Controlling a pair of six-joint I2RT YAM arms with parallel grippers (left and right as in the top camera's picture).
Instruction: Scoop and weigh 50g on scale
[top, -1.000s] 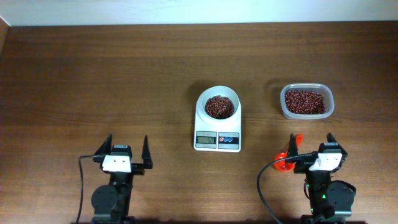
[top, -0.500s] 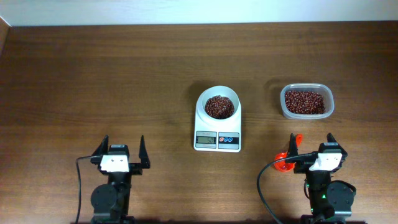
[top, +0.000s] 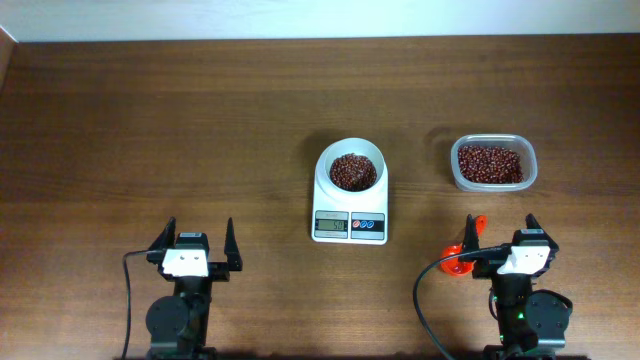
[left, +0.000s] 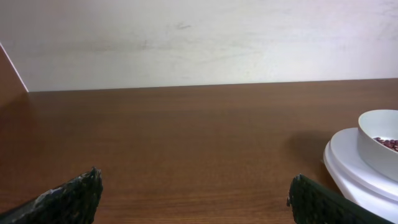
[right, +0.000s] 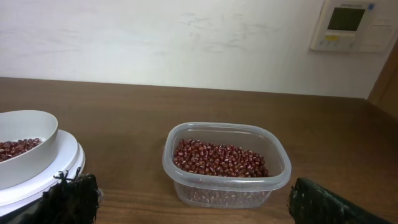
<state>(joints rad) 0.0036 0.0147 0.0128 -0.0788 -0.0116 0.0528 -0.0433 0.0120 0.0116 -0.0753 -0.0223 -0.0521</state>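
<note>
The scale is sitting mid-worktop, beans lying in its bowl, a tub of more standing to its right. The left tool and right tool are hovering near the front edge, fingers standing wide apart. An orange scoop is lying just beside the right tool.

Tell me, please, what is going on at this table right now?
Nothing is being handled at the moment. The left gripper and right gripper sit at the near edge of the table, jaws open with nothing between them. The scale stands mid-table with red-brown beans in its white bowl. More beans fill the clear plastic tub to its right. An orange scoop lies close beside the right gripper.
</note>
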